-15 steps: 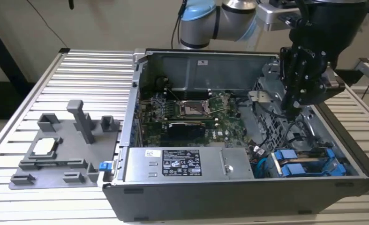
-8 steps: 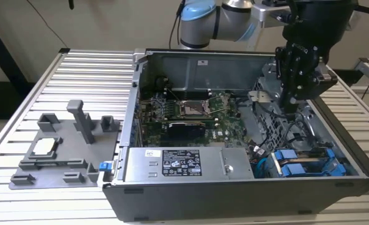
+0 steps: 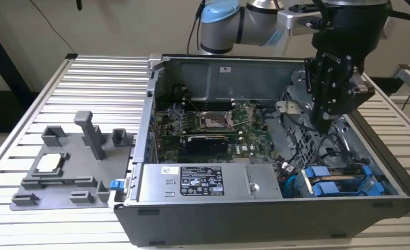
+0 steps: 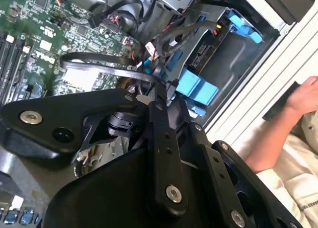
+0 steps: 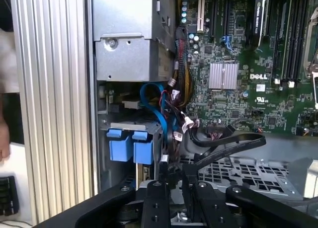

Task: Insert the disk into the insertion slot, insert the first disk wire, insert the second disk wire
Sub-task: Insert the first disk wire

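Two blue-framed disks point(image 3: 338, 183) sit side by side in the dark drive cage, the insertion slot point(image 5: 103, 122), at the case's front corner on the exterior view's right. Their blue frames point(image 5: 121, 144) show in both wrist views point(image 4: 198, 85). My gripper point(image 3: 324, 124) hangs inside the case above the perforated metal wall, behind the cage. Its black fingers point(image 4: 158, 109) are part open at the end of a black disk wire point(image 5: 229, 141). That wire loops back to the green motherboard point(image 4: 74, 64). A blue wire point(image 5: 155, 105) curls beside the disks.
The silver power-supply box point(image 3: 205, 181) fills the case's front. A grey fixture plate point(image 3: 73, 166) lies on the ribbed table at the exterior view's left. A person's hand point(image 4: 304, 95) rests outside the case, near the cage side. Loose cable bundles point(image 5: 175, 96) lie between power supply and motherboard.
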### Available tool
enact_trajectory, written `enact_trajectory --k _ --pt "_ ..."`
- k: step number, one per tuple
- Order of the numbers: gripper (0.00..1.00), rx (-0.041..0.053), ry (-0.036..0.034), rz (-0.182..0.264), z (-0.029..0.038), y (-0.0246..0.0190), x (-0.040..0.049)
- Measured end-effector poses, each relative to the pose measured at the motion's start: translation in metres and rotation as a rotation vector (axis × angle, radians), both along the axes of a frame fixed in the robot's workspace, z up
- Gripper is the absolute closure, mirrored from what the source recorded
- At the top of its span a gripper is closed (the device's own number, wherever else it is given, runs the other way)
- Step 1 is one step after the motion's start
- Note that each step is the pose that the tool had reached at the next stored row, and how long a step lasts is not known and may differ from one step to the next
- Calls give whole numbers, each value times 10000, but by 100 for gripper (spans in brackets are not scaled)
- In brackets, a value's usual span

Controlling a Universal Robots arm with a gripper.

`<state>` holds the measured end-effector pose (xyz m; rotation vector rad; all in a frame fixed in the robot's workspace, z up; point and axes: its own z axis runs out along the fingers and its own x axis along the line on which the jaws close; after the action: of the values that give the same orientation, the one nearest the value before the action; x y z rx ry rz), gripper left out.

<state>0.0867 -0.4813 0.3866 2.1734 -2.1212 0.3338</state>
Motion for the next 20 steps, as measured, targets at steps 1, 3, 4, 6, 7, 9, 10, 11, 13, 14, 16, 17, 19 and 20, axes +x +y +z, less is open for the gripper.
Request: enact_trajectory --k 1,3,4,6,7,9,10,11,13,14,16,17,19,20 --pt "74 -6 0 12 -18 0 0" --pt "74 -26 -1 35 -53 0 0" --pt "74 -42 0 45 -67 0 0" --pt "74 -83 0 54 -78 0 0" --pt "74 -107 0 56 -81 0 0" --pt "74 -151 0 59 -85 0 0" --pt "74 -168 0 60 -87 0 0" --pt "74 -179 0 59 -88 0 0" --pt "76 -196 0 60 -88 -1 0" --pt "76 -202 0 60 -89 -1 0" --pt "83 -204 0 60 -90 -3 0" --pt "83 -204 -1 59 -90 -6 -1" --pt "83 -206 0 58 -90 -10 -1" --pt "83 -211 0 59 -90 -9 0"
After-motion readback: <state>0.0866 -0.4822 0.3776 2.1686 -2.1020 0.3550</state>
